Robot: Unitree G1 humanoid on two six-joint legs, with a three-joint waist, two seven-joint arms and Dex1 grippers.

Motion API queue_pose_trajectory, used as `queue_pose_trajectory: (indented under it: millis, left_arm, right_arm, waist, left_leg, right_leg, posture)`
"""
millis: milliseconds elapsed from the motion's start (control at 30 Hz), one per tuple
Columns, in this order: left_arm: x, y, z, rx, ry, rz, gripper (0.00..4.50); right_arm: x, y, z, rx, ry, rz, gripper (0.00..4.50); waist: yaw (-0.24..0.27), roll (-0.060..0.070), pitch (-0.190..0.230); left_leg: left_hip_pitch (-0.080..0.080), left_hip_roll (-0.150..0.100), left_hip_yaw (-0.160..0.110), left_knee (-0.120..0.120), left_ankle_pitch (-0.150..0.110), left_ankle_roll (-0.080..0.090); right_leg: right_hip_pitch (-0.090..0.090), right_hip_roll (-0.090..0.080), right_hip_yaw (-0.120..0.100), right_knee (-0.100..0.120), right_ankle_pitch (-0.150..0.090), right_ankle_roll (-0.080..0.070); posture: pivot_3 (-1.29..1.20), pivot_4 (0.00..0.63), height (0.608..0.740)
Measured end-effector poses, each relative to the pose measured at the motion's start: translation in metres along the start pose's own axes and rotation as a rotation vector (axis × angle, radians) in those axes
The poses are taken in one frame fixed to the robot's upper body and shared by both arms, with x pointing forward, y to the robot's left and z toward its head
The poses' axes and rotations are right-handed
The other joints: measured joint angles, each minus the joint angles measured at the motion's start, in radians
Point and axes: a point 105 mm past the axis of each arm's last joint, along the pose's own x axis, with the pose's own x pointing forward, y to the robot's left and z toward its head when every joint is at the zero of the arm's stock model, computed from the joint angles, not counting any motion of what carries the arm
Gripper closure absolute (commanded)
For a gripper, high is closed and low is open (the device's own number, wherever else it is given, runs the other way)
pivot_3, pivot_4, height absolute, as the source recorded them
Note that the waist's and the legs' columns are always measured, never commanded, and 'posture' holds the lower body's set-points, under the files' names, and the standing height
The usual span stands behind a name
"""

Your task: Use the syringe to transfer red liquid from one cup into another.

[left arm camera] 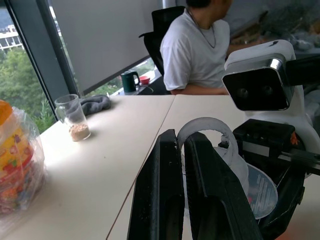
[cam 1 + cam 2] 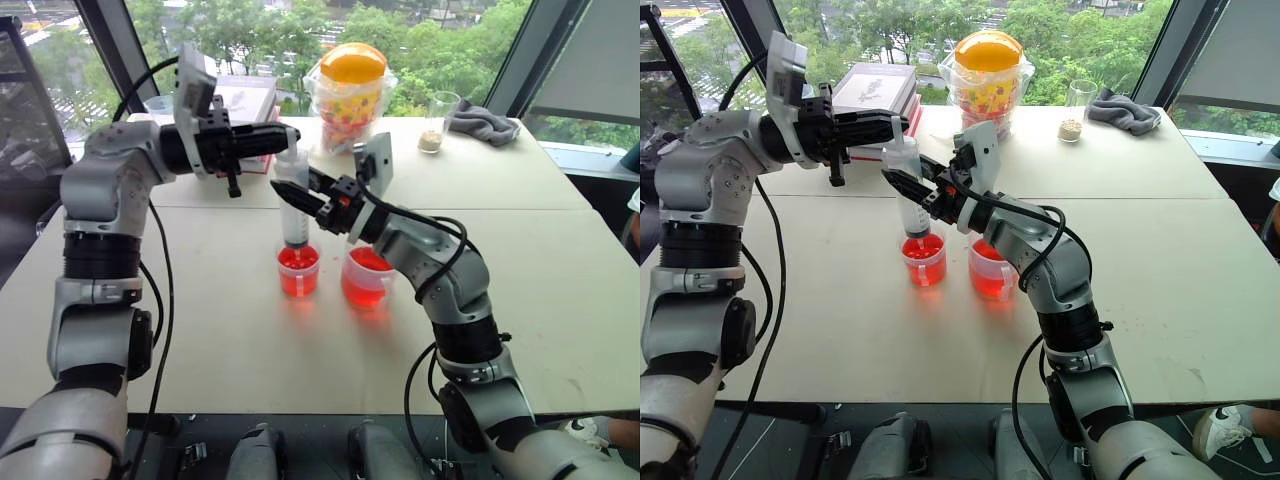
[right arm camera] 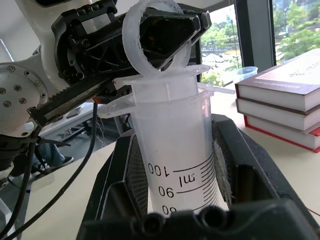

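Right wrist view: syringe between right hand fingers.

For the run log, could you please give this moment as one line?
right hand: shut on syringe barrel | left hand: shut on plunger ring | tip in smaller cup | handled cup beside

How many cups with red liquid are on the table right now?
2: the smaller cup sits directly under the syringe, and the wider cup stands beside it, partly behind the right arm. None seem hidden.
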Motion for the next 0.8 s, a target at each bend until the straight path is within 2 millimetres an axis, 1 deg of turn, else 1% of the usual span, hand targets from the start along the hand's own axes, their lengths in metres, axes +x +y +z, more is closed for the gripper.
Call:
queue_pose_trajectory:
  millis: [33, 67, 133, 200, 233, 300, 367, 500, 567, 633, 700, 767, 800]
  left_arm:
    - [-0.001, 0.000, 0.001, -0.008, -0.003, 0.000, 4.41]
    - [-0.002, 0.000, 0.002, -0.017, -0.006, 0.000, 4.15]
    - [-0.007, 0.001, 0.005, -0.035, -0.017, 0.005, 3.49]
    - [-0.013, 0.002, 0.004, -0.056, -0.001, 0.014, 2.61]
    - [-0.016, 0.003, 0.003, -0.063, 0.007, 0.023, 2.04]
    - [-0.023, 0.005, -0.001, -0.082, 0.025, 0.044, 1.02]
    - [-0.027, 0.007, -0.004, -0.090, 0.036, 0.060, 0.01]
    - [-0.041, 0.008, -0.006, -0.093, 0.058, 0.096, 0.01]
    - [-0.047, 0.005, -0.015, -0.107, 0.080, 0.102, 0.01]
    - [-0.047, -0.001, -0.025, -0.120, 0.096, 0.095, 0.01]
    - [-0.044, -0.007, -0.034, -0.131, 0.107, 0.086, 0.01]
    - [-0.040, -0.011, -0.040, -0.134, 0.113, 0.075, 0.01]
    - [-0.038, -0.014, -0.040, -0.139, 0.110, 0.071, 0.01]
  right_arm:
    - [0.000, 0.001, 0.001, 0.000, -0.003, 0.000, 3.09]
    - [0.000, 0.001, 0.001, -0.001, -0.006, 0.002, 3.09]
    - [0.001, 0.000, 0.001, 0.001, -0.009, -0.009, 3.09]
    - [-0.003, -0.006, 0.007, 0.001, -0.037, -0.045, 3.09]
    - [-0.004, -0.009, 0.010, -0.002, -0.051, -0.057, 3.09]
    - [-0.006, -0.008, 0.017, -0.017, -0.082, -0.056, 3.09]
    - [-0.006, -0.005, 0.019, -0.023, -0.097, -0.048, 3.09]
    - [-0.008, -0.006, 0.012, -0.006, -0.085, -0.056, 3.09]
    - [-0.009, -0.007, 0.011, 0.006, -0.082, -0.061, 3.09]
    - [-0.010, -0.008, 0.013, 0.033, -0.079, -0.068, 3.09]
    - [-0.011, -0.016, 0.026, 0.041, -0.072, -0.098, 3.09]
    - [-0.016, -0.029, 0.051, 0.032, -0.098, -0.159, 3.09]
    - [-0.020, -0.038, 0.062, 0.056, -0.099, -0.199, 3.09]
  waist:
    - [0.000, 0.000, 0.000]
    - [0.000, 0.000, 0.000]
    - [-0.001, 0.000, 0.000]
    - [0.000, 0.000, 0.000]
    - [0.000, 0.000, 0.000]
    - [0.000, 0.000, 0.000]
    - [0.000, 0.000, 0.000]
    - [-0.002, 0.000, 0.000]
    - [-0.001, 0.000, 0.000]
    - [0.000, 0.000, 0.000]
    - [0.004, 0.000, 0.000]
    - [0.007, 0.000, 0.000]
    - [0.007, 0.000, 0.000]
  left_leg:
    - [0.000, 0.000, 0.000, 0.000, 0.000, 0.000]
    - [0.000, 0.000, 0.000, 0.000, 0.000, 0.000]
    - [0.000, 0.000, 0.000, 0.000, 0.000, 0.000]
    - [0.000, 0.000, 0.000, 0.000, 0.000, 0.000]
    - [0.000, 0.000, 0.000, 0.000, 0.000, 0.000]
    - [0.000, 0.000, 0.000, 0.000, 0.000, 0.000]
    - [0.000, 0.000, 0.000, 0.000, 0.000, 0.000]
    - [0.000, 0.000, 0.000, 0.000, 0.000, 0.000]
    - [0.000, 0.000, 0.000, 0.000, 0.000, 0.000]
    - [0.000, 0.000, 0.000, 0.000, 0.000, 0.000]
    - [-0.001, 0.000, 0.001, 0.000, 0.000, 0.000]
    - [-0.001, 0.000, 0.001, 0.000, 0.000, 0.000]
    - [-0.001, 0.000, 0.001, 0.000, 0.000, 0.000]
  right_leg:
    - [0.000, 0.000, 0.000, 0.000, 0.000, 0.000]
    - [0.000, 0.000, 0.000, 0.000, 0.000, 0.000]
    - [0.000, 0.000, 0.000, 0.000, 0.000, 0.000]
    - [0.000, 0.000, 0.000, 0.000, 0.000, 0.000]
    - [0.000, 0.000, 0.000, 0.000, 0.000, 0.000]
    - [0.000, 0.000, 0.000, 0.000, 0.000, 0.000]
    - [0.000, 0.000, 0.000, 0.000, 0.000, 0.000]
    - [0.000, 0.000, 0.000, 0.000, 0.000, 0.000]
    - [0.000, 0.000, 0.000, 0.000, 0.000, 0.000]
    - [0.000, 0.000, 0.000, 0.000, 0.000, 0.000]
    - [0.000, -0.001, 0.000, 0.000, 0.000, 0.000]
    - [0.000, -0.002, 0.000, 0.000, 0.000, -0.001]
    - [0.000, -0.002, 0.000, 0.000, 0.000, -0.001]
  posture:
    - [0.00, 0.150, 0.740]
    - [0.00, 0.150, 0.740]
    - [0.00, 0.150, 0.740]
    - [0.00, 0.150, 0.740]
    - [0.00, 0.150, 0.740]
    - [0.00, 0.150, 0.740]
    - [0.00, 0.150, 0.740]
    - [0.00, 0.150, 0.740]
    - [0.00, 0.150, 0.740]
    - [0.00, 0.150, 0.740]
    - [0.00, 0.150, 0.740]
    - [0.00, 0.150, 0.740]
    - [0.00, 0.150, 0.740]
